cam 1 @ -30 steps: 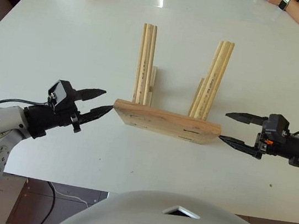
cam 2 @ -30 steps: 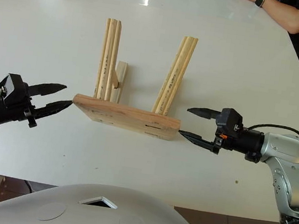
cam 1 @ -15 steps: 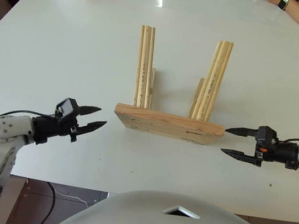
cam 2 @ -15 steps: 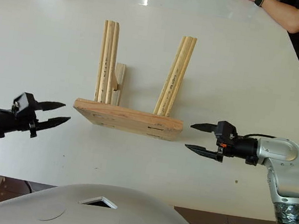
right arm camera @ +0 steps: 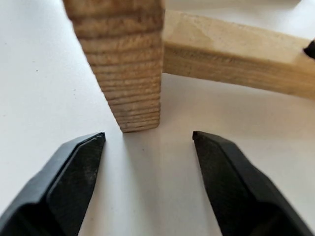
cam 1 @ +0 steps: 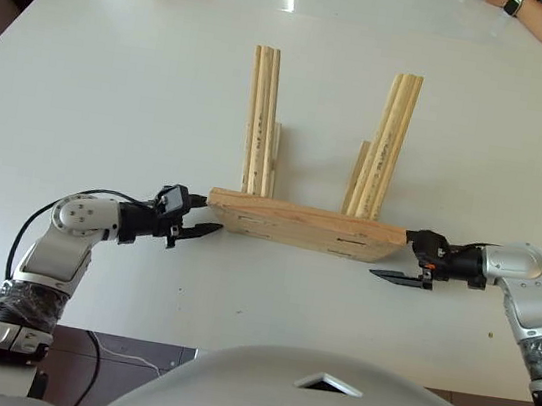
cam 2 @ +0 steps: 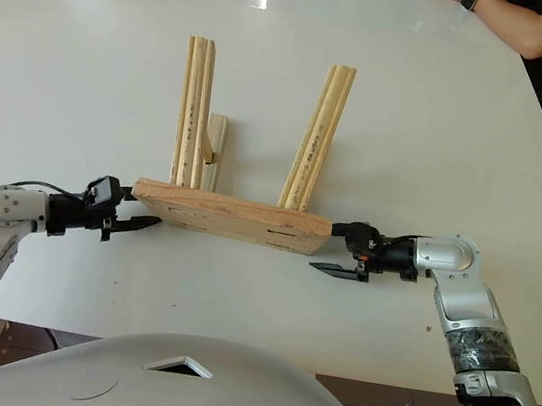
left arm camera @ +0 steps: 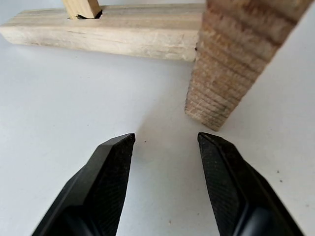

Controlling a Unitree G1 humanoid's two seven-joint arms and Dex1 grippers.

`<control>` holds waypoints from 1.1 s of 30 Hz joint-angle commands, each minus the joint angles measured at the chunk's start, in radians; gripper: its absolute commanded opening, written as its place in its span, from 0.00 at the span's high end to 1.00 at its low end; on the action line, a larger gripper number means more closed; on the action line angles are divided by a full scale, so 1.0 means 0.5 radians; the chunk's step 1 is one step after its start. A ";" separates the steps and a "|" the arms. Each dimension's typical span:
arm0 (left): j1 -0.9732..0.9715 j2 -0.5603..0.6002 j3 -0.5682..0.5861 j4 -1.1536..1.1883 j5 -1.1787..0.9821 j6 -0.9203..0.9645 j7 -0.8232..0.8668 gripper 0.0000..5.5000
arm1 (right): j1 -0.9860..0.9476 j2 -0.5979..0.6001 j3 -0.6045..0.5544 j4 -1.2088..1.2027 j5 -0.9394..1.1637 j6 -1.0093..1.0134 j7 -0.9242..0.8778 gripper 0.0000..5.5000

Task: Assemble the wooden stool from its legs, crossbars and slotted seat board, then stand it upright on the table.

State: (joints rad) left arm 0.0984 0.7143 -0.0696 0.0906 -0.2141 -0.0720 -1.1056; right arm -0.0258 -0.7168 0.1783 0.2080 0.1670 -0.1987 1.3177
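So the pale wooden stool (cam 1: 308, 173) lies on its side mid-table, its slotted seat board (cam 1: 303, 226) on edge. The left gripper (cam 1: 203, 214) and right gripper (cam 1: 400, 257) sit just off the board's ends, both part open and holding nothing. The white table (cam 1: 115, 90) runs well past both ends.

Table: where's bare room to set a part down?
Free: table left of the left legs, right of the right legs, the strip between the leg pairs, and the near edge before the seat board. Crowded: both seat board ends, where the left gripper and right gripper sit open.
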 commanded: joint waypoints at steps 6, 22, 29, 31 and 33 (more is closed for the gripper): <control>0.008 -0.006 -0.077 -0.041 -0.065 0.088 -0.110 0.56 | -0.049 0.039 0.069 0.067 -0.053 -0.072 -0.037 0.40; 0.019 0.034 -0.085 -0.145 -0.105 0.179 -0.165 0.56 | -0.096 0.020 0.102 0.139 -0.076 -0.140 -0.015 0.40; -0.022 -0.028 -0.152 -0.138 -0.066 0.167 -0.131 0.56 | -0.118 0.015 0.148 0.166 -0.094 -0.178 0.002 0.40; -0.020 -0.040 -0.163 -0.152 -0.061 0.173 -0.128 0.56 | -0.125 0.011 0.157 0.176 -0.096 -0.190 0.007 0.40; -0.014 -0.040 -0.182 -0.157 -0.053 0.159 -0.144 0.56 | -0.129 0.008 0.165 0.181 -0.096 -0.193 0.014 0.40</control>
State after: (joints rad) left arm 0.0945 0.6936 -0.1490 0.0190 -0.2550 0.0089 -1.1765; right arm -0.0973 -0.7029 0.2378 0.2822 0.1585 -0.3041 1.3202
